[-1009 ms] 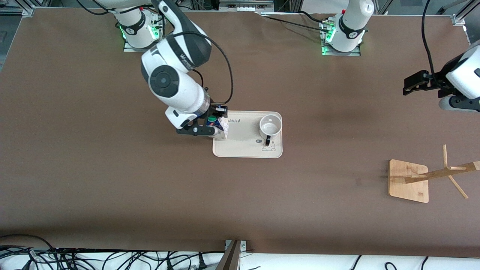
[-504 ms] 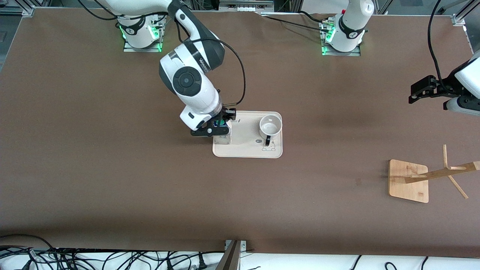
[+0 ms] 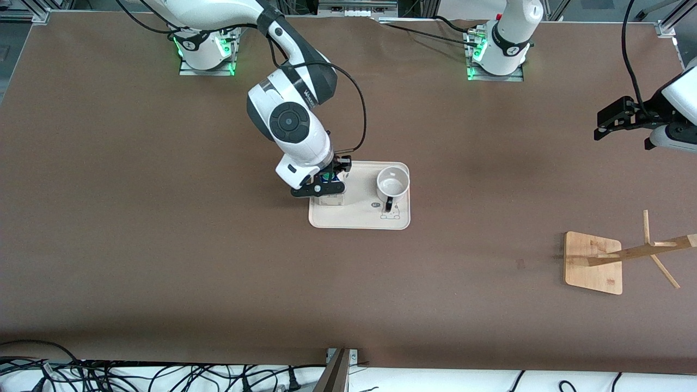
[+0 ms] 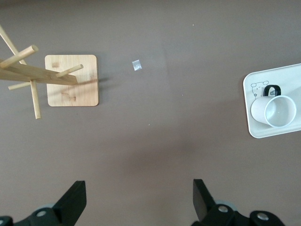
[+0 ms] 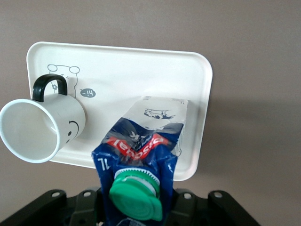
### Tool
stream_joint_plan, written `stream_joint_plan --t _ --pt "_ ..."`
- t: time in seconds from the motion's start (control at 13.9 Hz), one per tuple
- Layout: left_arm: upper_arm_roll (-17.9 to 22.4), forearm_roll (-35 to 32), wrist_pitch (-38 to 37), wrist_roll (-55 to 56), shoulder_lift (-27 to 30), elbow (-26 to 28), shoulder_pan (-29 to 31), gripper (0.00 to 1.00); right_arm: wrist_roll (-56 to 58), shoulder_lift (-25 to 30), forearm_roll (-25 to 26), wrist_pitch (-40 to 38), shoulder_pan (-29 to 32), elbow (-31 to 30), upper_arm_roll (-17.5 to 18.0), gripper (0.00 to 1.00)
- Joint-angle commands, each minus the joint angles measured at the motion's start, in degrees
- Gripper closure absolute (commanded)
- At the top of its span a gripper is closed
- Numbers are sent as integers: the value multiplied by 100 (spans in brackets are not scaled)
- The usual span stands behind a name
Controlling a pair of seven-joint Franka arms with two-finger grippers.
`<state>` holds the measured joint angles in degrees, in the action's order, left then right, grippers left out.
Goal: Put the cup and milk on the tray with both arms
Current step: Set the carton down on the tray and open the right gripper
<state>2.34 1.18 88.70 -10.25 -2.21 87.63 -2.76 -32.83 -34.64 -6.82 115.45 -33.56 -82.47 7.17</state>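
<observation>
My right gripper [image 3: 325, 184] is shut on the top of the milk [image 3: 333, 199], a dark blue and white carton with a green cap [image 5: 136, 195]. It holds the carton upright at the tray's [image 3: 356, 215] end toward the right arm. I cannot tell whether the carton's base touches the tray. The white smiley cup [image 3: 393, 185] stands on the tray's other end, its black handle toward the front camera. In the right wrist view the milk [image 5: 141, 150] is beside the cup [image 5: 44, 127] on the tray [image 5: 141, 70]. My left gripper [image 3: 614, 117] is open and empty, high over the left arm's end of the table.
A bamboo rack [image 3: 593, 261] with slanted pegs stands near the left arm's end of the table and shows in the left wrist view [image 4: 70, 80]. A small scrap [image 4: 136, 66] lies on the brown table. Cables run along the table's front edge.
My right gripper has carried the milk from beside the tray's edge to over the tray. My left gripper has drifted a little toward the table's end.
</observation>
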Motion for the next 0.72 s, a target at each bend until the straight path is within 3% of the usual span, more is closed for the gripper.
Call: stream_joint_plan --t 0.0,0.36,0.65 --pt "21 22 173 -91 195 377 -32 0 58 -121 40 -31 -54 91 -40 0" --pt "-49 -215 130 -39 247 299 -32 0 93 -51 84 -93 -54 117 -49 0" --pt "-136 -136 -54 -83 230 263 -40 0 399 422 111 -443 -28 135 -136 0"
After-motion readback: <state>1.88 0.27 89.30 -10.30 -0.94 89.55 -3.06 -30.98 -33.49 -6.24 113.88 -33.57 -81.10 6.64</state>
